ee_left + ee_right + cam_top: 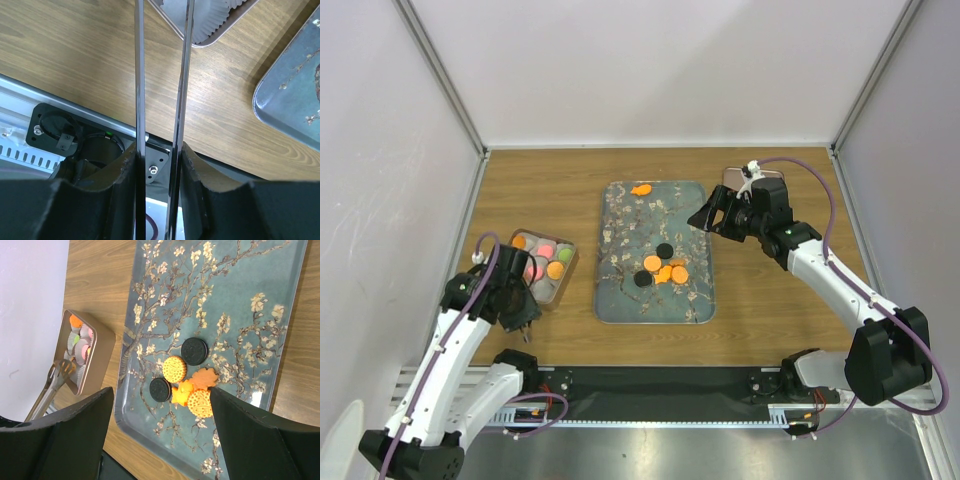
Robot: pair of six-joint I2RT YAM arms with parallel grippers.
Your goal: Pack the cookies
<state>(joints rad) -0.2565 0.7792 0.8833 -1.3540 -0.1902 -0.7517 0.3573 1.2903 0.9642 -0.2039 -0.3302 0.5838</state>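
One glossy rectangular floral tray [630,220] at frame centre carries loose cookies [174,368]: ridged orange rounds, leaf shapes, black discs; more fill pleated paper cups [207,27] in the metal tin [102,355] at left. Right gripper [708,220] stands spread at the tray's right edge; left gripper [159,167] pinches thin metal tongs [139,75].

You saw the left arm [450,360] and the right arm [830,275] built from white links with black joint housings. A purple cable [820,175] looped back from behind each wrist. The left gripper [525,315] and the right gripper [705,218] were matt black, with broad, angular fingers [55,440].
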